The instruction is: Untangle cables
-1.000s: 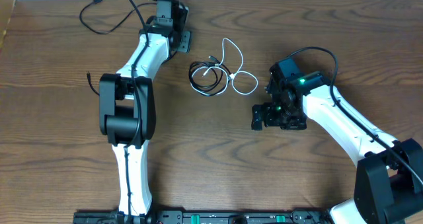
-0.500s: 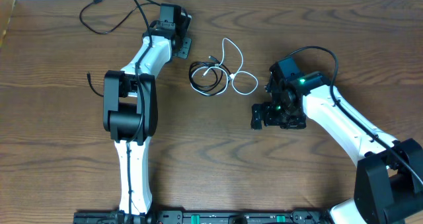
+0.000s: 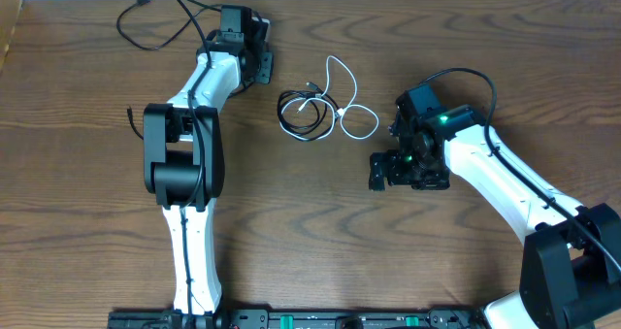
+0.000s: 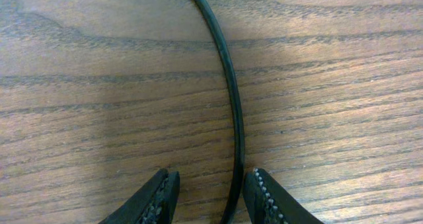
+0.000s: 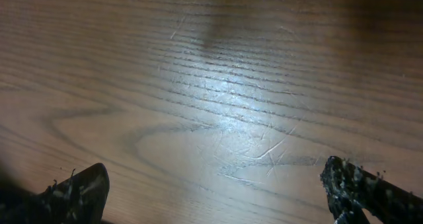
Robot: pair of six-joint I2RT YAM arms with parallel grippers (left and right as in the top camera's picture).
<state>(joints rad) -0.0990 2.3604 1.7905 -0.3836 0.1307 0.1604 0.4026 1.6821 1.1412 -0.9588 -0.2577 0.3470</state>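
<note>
A small bundle lies mid-table: a coiled black cable (image 3: 294,117) and a looped white cable (image 3: 357,123) overlapping it. Another thin black cable (image 3: 129,33) curls at the far left, with a plug near the back edge. My left gripper (image 3: 260,63) is open at the back of the table, left of the bundle. In the left wrist view the left gripper (image 4: 211,179) straddles a black cord (image 4: 234,118) lying on the wood beside the right finger, unclamped. My right gripper (image 3: 376,172) is open, right of and nearer than the bundle, and empty over bare wood in its wrist view (image 5: 215,170).
A short black cable end (image 3: 131,118) pokes out left of the left arm. The table's (image 3: 87,222) back edge meets a white wall just behind the left gripper. The right arm's thick black cable (image 3: 466,75) arches over its wrist.
The left wrist has swung slightly left and turned, ending a little farther from the bundle. The right arm and the cables on the table have not moved.
</note>
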